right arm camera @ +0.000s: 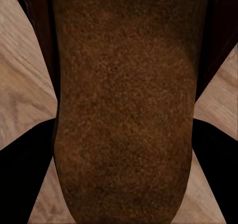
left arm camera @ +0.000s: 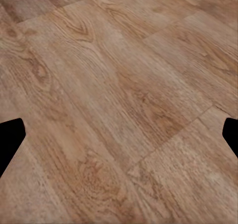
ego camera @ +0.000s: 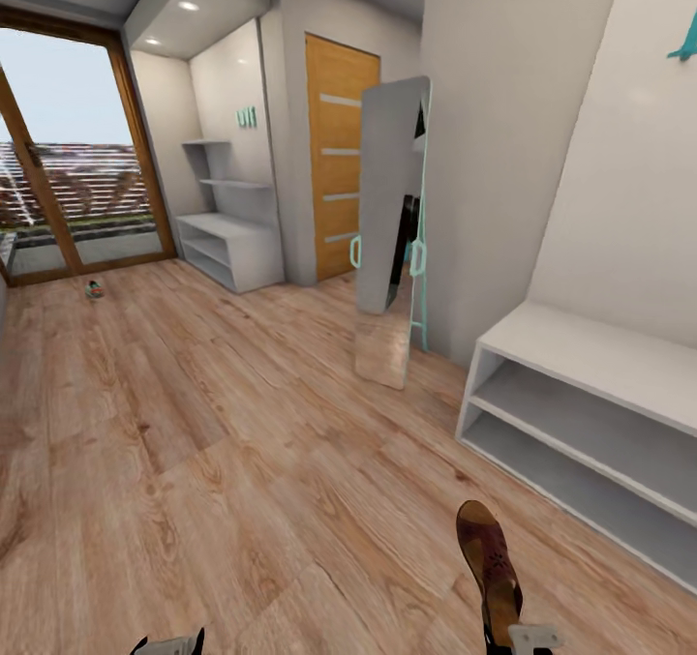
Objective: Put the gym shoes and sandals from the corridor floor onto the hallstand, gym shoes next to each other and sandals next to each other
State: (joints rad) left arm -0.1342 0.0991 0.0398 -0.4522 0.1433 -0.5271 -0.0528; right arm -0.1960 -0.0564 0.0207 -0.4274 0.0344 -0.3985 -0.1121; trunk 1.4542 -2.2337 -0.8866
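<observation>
A dark reddish-brown sandal point(ego camera: 489, 563) with a tan sole hangs over the corridor floor point(ego camera: 213, 442) at the bottom right of the head view, with my right gripper point(ego camera: 520, 638) shut on its heel end. In the right wrist view the sandal's brown sole point(right arm camera: 124, 100) sits between the black fingers point(right arm camera: 25, 172). One gym shoe point(ego camera: 94, 289) lies far off on the floor by the glass door. The hallstand point(ego camera: 232, 244), with staggered shelves, stands at the far wall. My left gripper point(ego camera: 169, 645) point(left arm camera: 119, 135) is open over bare planks.
A plain pale-grey two-tier bench point(ego camera: 581, 413) runs along the right wall, close by. A tall leaning mirror point(ego camera: 392, 229) stands beyond it, next to a wooden door point(ego camera: 339, 152). A glass door point(ego camera: 68, 181) closes the far left.
</observation>
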